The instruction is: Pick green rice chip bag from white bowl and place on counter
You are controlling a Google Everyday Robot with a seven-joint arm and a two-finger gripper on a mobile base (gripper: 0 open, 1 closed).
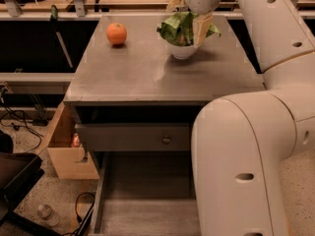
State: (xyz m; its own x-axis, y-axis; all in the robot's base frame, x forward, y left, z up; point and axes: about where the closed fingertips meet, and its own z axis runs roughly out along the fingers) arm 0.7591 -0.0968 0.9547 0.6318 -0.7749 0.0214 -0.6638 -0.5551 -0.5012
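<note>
So the crumpled light-green foil rice chip bag [178,29] is sitting in the small round white ceramic bowl [182,51], spilling out wider than the rim. The bowl is on the far right part of the flat grey matte counter [133,75]. The robot's beige two-finger gripper [189,17] is right down at the bag from above, at the far edge of the counter, and part of it hangs in front of the bag's right side. It's still open, not clamped on the bag yet. A round orange fruit [116,33] sits well apart to the left, also on the far side. The fat white arm [246,151] fills the near right. Below the counter there's a grey drawer with a small round knob [167,139].
</note>
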